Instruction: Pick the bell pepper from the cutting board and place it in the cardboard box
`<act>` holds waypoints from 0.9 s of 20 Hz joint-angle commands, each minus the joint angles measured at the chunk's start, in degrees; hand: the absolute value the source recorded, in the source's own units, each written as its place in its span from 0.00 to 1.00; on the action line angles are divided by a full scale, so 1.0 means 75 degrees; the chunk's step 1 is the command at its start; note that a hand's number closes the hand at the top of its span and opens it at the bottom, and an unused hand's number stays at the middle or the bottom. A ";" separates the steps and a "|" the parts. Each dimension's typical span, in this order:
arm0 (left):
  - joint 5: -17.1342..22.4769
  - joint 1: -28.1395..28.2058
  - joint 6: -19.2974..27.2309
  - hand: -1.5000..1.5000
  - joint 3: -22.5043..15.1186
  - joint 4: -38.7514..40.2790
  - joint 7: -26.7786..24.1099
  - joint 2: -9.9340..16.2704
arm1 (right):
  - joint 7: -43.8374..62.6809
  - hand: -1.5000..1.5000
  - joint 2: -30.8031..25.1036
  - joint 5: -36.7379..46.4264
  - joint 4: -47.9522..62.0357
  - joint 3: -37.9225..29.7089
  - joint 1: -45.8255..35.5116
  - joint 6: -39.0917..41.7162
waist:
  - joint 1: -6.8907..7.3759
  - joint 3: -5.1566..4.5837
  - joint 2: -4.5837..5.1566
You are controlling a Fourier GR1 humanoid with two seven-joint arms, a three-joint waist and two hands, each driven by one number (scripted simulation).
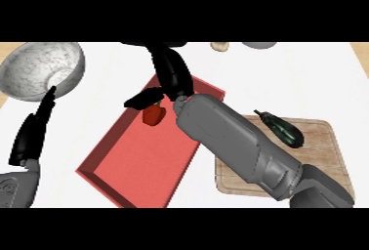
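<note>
The red bell pepper [153, 115] lies inside the red box [137, 161], near its far end. My right hand [172, 73] reaches over the box's far rim with its fingers stretched away from me. Its thumb [143, 100] sticks out just above the pepper, and no fingers curl round the pepper. The right forearm crosses from the wooden cutting board [320, 146] at the right to the box. My left hand [32, 132] rests open at the left edge, fingers up, beside the box.
A dark eggplant [282, 129] lies on the cutting board's far part. A speckled grey bowl [39, 68] stands at the far left. A small beige item [221, 46] and a grey one [259, 45] sit at the counter's far edge.
</note>
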 commanded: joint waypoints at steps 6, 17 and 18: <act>-0.0076 0.0167 0.0209 0.50 0.0045 -0.0020 0.0003 -0.0200 | -0.1628 0.00 -0.0370 -0.0998 0.0663 -0.1820 -0.0078 0.1098 | -0.0426 0.0003 -0.0065; 0.0242 0.0146 -0.0156 0.50 0.0576 0.0112 -0.0005 0.0235 | -0.2127 0.00 -0.2905 -0.1189 0.0225 -0.2807 0.1341 0.3371 | -0.0579 0.0003 -0.0105; 0.0201 0.0443 -0.0243 0.50 0.0523 -0.0287 0.0238 0.0284 | -0.2287 0.00 -0.3018 -0.1030 -0.0499 -0.2678 0.1999 0.3165 | -0.0633 0.0005 -0.0154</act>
